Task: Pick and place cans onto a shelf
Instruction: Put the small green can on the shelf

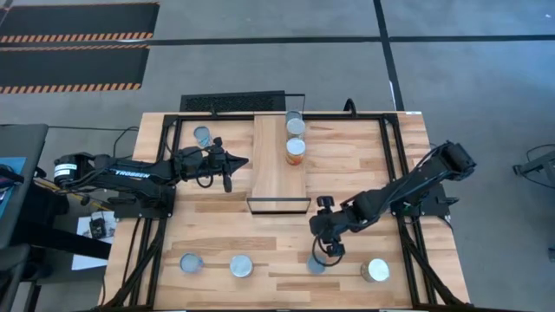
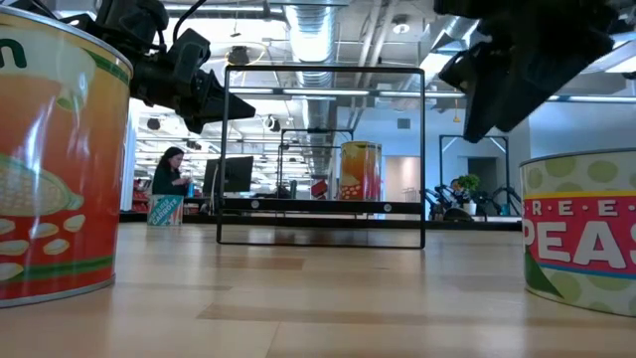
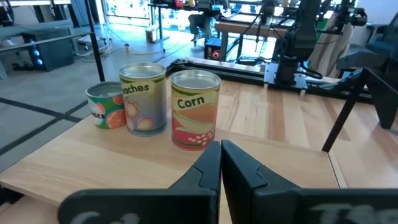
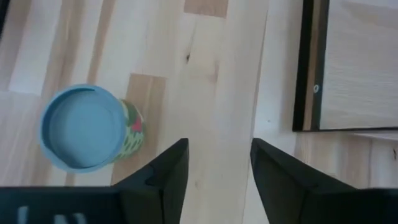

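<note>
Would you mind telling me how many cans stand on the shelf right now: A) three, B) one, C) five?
A: three cans stand in a row along one end of the shelf, as the high and left wrist views show.

Left end effector (image 1: 239, 162) closed, arm level; right end effector (image 1: 329, 251) open, pointing down.

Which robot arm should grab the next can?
Probably the right. The right gripper is open and hangs near a can on the table's near edge. The left gripper is shut and sits beside the shelf, away from the loose cans.
</note>
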Motion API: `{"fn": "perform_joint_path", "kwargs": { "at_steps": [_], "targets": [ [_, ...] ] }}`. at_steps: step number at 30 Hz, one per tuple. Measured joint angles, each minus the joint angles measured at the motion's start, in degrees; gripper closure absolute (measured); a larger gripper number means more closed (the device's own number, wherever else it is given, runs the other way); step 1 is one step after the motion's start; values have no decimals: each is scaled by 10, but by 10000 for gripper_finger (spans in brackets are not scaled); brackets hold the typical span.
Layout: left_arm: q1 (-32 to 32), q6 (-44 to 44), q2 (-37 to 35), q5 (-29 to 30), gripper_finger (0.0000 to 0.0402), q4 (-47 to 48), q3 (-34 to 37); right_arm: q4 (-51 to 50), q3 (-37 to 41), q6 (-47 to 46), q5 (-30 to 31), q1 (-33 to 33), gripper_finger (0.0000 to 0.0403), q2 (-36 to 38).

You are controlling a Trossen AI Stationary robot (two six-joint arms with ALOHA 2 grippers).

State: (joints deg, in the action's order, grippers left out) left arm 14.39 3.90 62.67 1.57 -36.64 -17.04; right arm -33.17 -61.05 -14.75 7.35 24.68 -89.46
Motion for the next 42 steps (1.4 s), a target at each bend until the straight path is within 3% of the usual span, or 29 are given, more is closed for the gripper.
{"fn": "perform_joint_path", "kwargs": {
  "at_steps": [5,10,14,19,21,33,42],
  "targets": [
    [-10,0,0,1,401,0,0,-13,-18,26,-2,11,207,-20],
    [-25,0,0,2,401,0,0,-16,-35,28,-2,16,234,-37],
    [-35,-7,0,2,401,-1,0,-35,-49,28,-31,15,285,-49],
    [-38,-9,0,3,401,-4,0,-58,-58,31,-49,20,380,-61],
    [-38,-9,0,6,401,-5,0,-59,-64,41,-46,22,392,-64],
    [-38,-11,0,8,401,-5,0,-54,-64,57,3,35,314,-65],
    [-38,-11,0,8,401,-5,0,-54,-64,62,2,96,208,-65]
  ]
}}
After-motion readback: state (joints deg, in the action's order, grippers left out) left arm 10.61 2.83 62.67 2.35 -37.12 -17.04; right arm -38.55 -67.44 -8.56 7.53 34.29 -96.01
